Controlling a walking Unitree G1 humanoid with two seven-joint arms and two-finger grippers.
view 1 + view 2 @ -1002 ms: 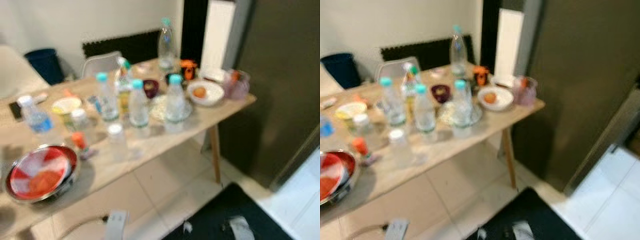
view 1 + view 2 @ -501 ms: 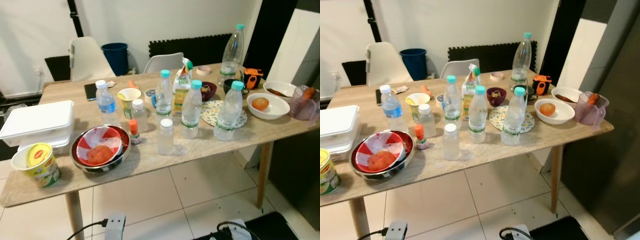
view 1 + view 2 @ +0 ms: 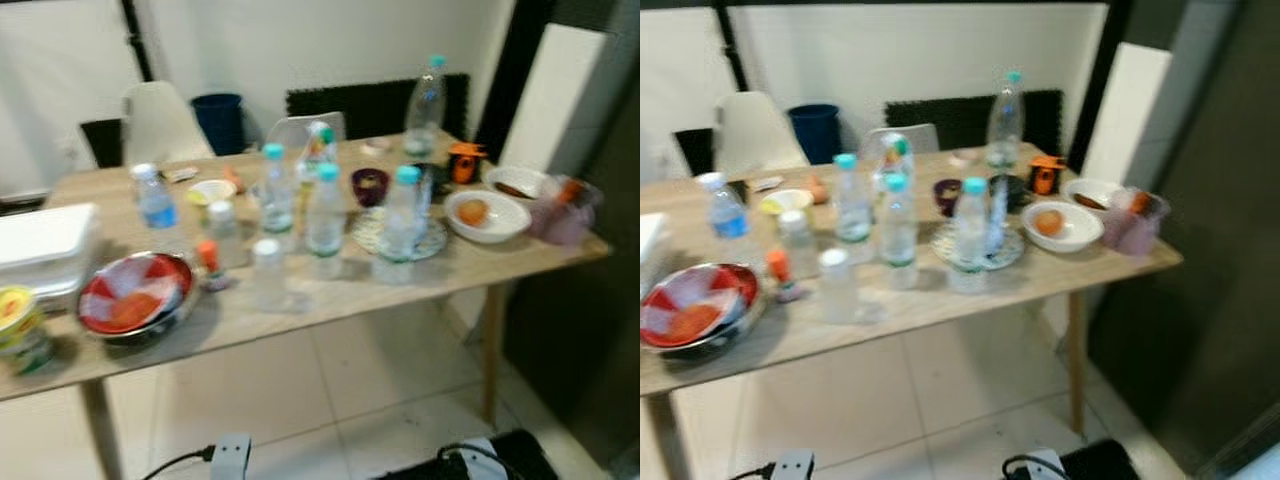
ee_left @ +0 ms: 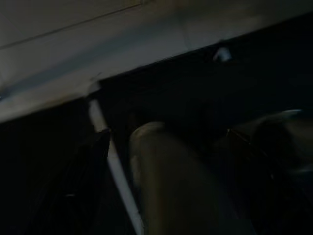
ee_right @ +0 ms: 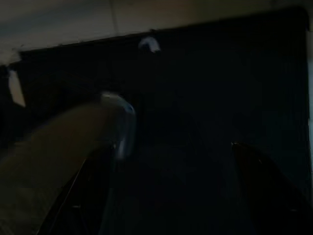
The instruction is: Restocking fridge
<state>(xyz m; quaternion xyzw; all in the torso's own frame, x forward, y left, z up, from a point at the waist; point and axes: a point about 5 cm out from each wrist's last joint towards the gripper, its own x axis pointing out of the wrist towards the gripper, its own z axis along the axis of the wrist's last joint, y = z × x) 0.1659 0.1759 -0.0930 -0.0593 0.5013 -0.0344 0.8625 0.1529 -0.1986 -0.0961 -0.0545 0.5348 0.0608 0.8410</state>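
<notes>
A long wooden table (image 3: pixel 340 298) stands before me, blurred. On it are several clear water bottles with teal caps (image 3: pixel 325 208), a tall bottle (image 3: pixel 427 92) at the back, a blue-labelled bottle (image 3: pixel 153 198) and a juice carton (image 3: pixel 316 150). A red bowl (image 3: pixel 135 295) sits front left and a white bowl with an orange fruit (image 3: pixel 485 213) at the right. The dark fridge front (image 3: pixel 1220 200) rises right of the table. Both arms hang low over dark floor: the left gripper (image 4: pixel 166 142) and right gripper (image 5: pixel 166 156) are open, holding nothing.
A white lidded box (image 3: pixel 40 240) and a yellow cup (image 3: pixel 20 325) sit at the table's left end, a purple jug (image 3: pixel 565 215) at its right. Chairs (image 3: pixel 155 120) and a blue bin (image 3: pixel 218 118) stand behind. A black mat (image 3: pixel 480 460) lies on the tiles.
The whole view has swung, first left off the fridge, now slightly back right and blurred, so the camera moved. Nothing on the table has shifted.
</notes>
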